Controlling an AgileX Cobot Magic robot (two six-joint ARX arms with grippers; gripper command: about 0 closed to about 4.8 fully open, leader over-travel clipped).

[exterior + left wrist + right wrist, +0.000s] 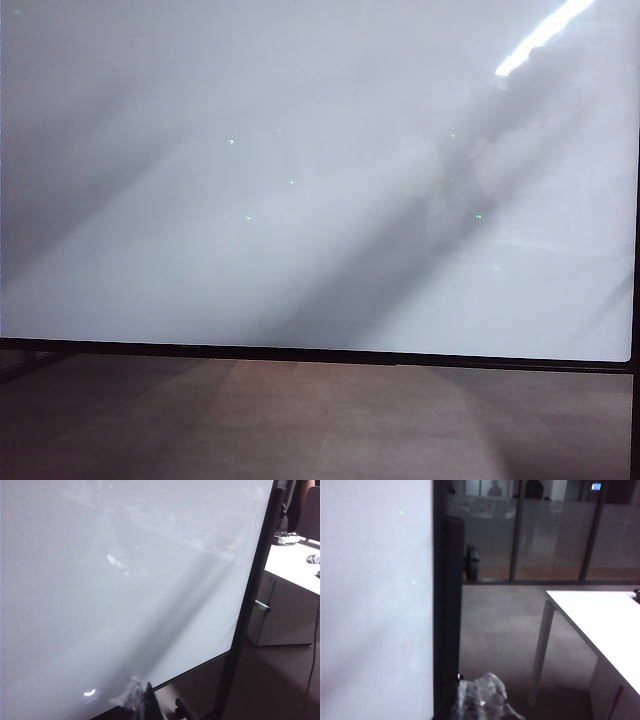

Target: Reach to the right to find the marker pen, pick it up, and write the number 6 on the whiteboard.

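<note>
The whiteboard [300,180] is glossy white with a thin black frame and fills the exterior view, where neither gripper shows. In the left wrist view the whiteboard [115,580] stands close ahead, and only a dark fingertip with crinkled clear wrap marks my left gripper [142,700], in front of the board's lower frame. The right wrist view has the whiteboard's right edge [375,605] and black frame [445,605]. My right gripper [482,700] appears there as a wrapped tip beside the frame, its jaws together. The marker pen and the number 6 are out of view.
A short knob [262,606] juts from the board's side post, also seen as a dark knob [471,560]. Right of the board stand a white table [600,620] and a grey cabinet [285,615]. A glass partition [545,535] closes the room behind. Brown floor [320,420] lies below the board.
</note>
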